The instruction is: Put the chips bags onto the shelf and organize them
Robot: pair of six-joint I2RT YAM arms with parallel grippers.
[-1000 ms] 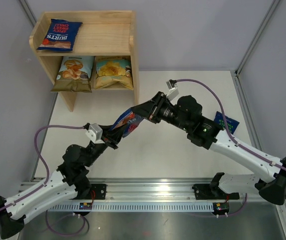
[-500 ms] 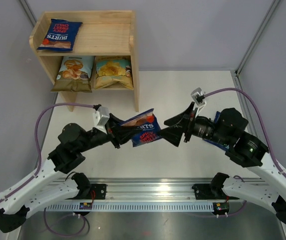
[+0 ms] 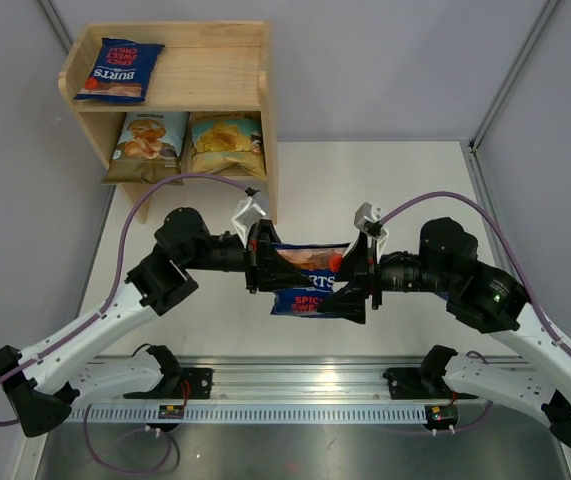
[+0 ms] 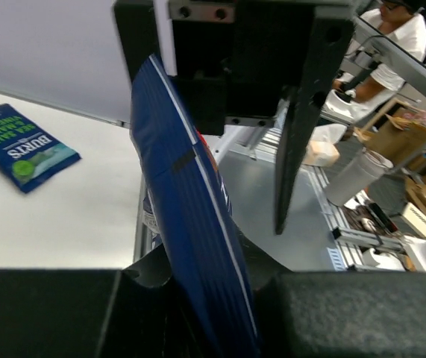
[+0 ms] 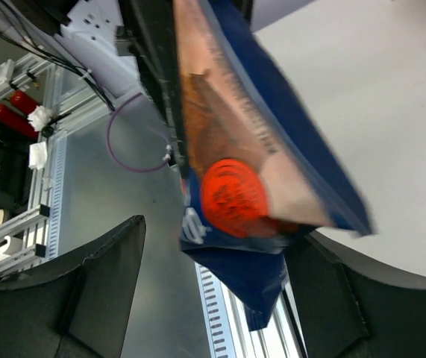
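A dark-blue "Burts" chips bag (image 3: 310, 278) with red lettering hangs in mid-air over the table's middle. My left gripper (image 3: 262, 263) is shut on its left edge; in the left wrist view the bag (image 4: 190, 224) is pinched between the jaws of that gripper (image 4: 209, 282). My right gripper (image 3: 349, 281) stands open, its fingers (image 5: 104, 287) on either side of the bag's right end (image 5: 235, 190) without squeezing it. The pine shelf (image 3: 220, 75) at the back left carries another Burts bag (image 3: 120, 70) on top, with a light-blue bag (image 3: 150, 142) and a yellow bag (image 3: 225, 142) below.
A dark-blue bag with green lettering (image 4: 22, 145) lies flat on the table in the left wrist view; the top view hides it behind the right arm. The arms' base rail (image 3: 305, 385) runs along the near edge. Grey walls enclose the table.
The right gripper has let go of the Burts bag and opened. The left arm swung right and forward with the bag; the open right fingers came back round its right end.
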